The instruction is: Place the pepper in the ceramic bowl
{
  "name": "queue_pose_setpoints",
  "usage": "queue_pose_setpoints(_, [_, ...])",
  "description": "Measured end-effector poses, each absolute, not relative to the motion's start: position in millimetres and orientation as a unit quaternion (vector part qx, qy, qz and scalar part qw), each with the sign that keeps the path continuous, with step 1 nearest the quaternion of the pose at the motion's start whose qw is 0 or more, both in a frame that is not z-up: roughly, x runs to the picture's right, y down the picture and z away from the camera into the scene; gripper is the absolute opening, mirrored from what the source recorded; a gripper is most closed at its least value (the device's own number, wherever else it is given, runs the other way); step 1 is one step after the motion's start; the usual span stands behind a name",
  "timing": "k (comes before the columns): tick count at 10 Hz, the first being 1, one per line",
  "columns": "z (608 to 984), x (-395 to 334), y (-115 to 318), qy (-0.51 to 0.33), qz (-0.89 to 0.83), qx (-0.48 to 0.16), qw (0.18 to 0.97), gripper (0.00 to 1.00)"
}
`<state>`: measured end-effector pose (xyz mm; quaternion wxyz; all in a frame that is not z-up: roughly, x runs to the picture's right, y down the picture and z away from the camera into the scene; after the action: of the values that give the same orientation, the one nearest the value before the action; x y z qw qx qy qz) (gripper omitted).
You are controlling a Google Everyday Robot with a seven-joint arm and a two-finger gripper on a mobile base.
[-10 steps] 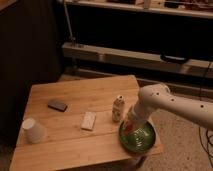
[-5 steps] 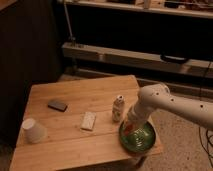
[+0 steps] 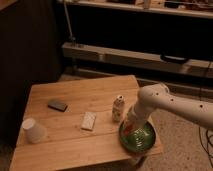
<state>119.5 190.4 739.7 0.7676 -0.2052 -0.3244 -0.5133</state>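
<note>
A green ceramic bowl (image 3: 140, 140) sits at the front right corner of the wooden table (image 3: 75, 145). My white arm reaches in from the right and bends down over the bowl. My gripper (image 3: 130, 128) is low over the bowl's left inner side. A small reddish thing, probably the pepper (image 3: 129, 132), shows at the gripper's tip, just inside the bowl.
A small white bottle (image 3: 118, 107) stands just left of the bowl, close to my arm. A pale flat packet (image 3: 89, 120) lies mid-table, a dark flat object (image 3: 57, 105) lies to the left, and a white cup (image 3: 33, 131) stands at the front left. Shelving runs behind the table.
</note>
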Motion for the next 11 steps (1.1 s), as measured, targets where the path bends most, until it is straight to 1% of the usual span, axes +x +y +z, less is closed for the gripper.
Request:
queue_pose_setpoints(2, [737.8,120.6,192.3,-0.315,-0.522,-0.204,0.766,0.19])
queue_pose_setpoints(3, [735.7,118.5,193.2,-0.3,-0.533,-0.208,0.764,0.31])
queue_pose_setpoints(4, [736.4,115.4,192.8,-0.296,-0.538,-0.209,0.761,0.41])
queue_pose_setpoints(5, [736.1,116.5,193.2,-0.294,-0.539,-0.21,0.761,0.48])
queue_pose_setpoints(6, [734.8,118.2,195.0,-0.294,-0.539,-0.213,0.76,0.61])
queue_pose_setpoints(8, [732.8,115.9,194.8,-0.296,-0.541,-0.212,0.758,0.77])
queue_pose_setpoints(9, [731.4,117.7,196.7,-0.3,-0.54,-0.214,0.757,0.8])
queue_pose_setpoints(11, [731.0,116.4,197.5,-0.306,-0.54,-0.216,0.754,0.8])
